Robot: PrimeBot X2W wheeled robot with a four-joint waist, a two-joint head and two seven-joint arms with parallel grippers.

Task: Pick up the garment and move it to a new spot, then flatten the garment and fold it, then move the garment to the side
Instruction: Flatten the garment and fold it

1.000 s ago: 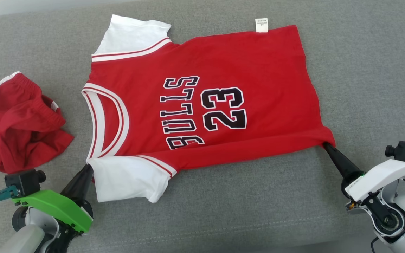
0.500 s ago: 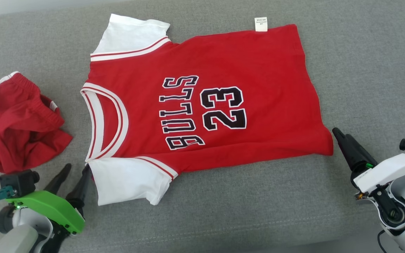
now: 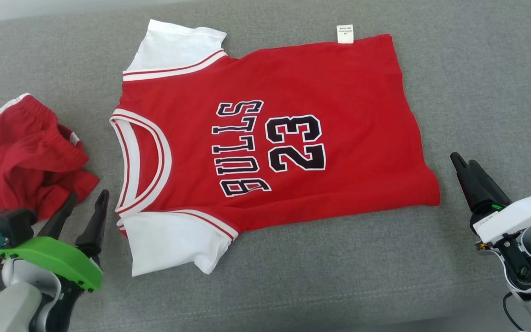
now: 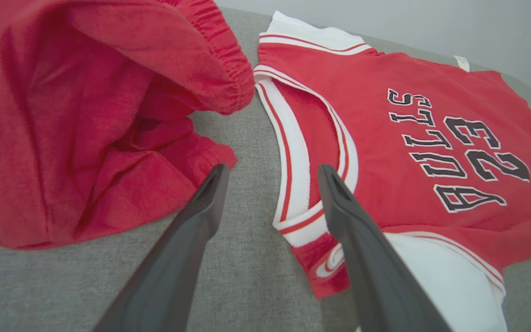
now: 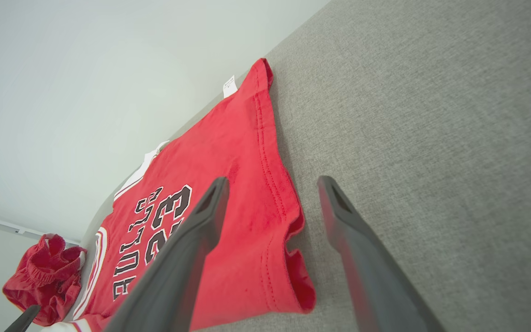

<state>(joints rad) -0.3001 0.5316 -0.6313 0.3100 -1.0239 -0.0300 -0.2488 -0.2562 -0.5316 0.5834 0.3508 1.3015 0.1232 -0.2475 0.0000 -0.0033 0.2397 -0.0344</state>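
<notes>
1. A red jersey with white sleeves and "BULLS 23" in black lies spread flat, front up, on a grey cushion. Its collar points to the robot's left and its hem to the robot's right.
2. A small white label pokes out from the jersey's far edge, close to the hem corner.
3. The near sleeve lies flat at the jersey's near shoulder, and a bit of red-and-white trim is turned up where it meets the collar.
4. The left claw stands just beside the jersey's collar, at its near end. Its two dark fingers are spread wide with only grey fabric between them, gripping nothing. I cannot tell whether the finger nearer the jersey brushes the sleeve.
5. The right claw stands near the jersey's near hem corner, apart from the cloth. Its fingers are released and empty.
6. A crumpled pair of red shorts with white trim lies in a heap off the jersey's collar side, not touching the jersey.
</notes>
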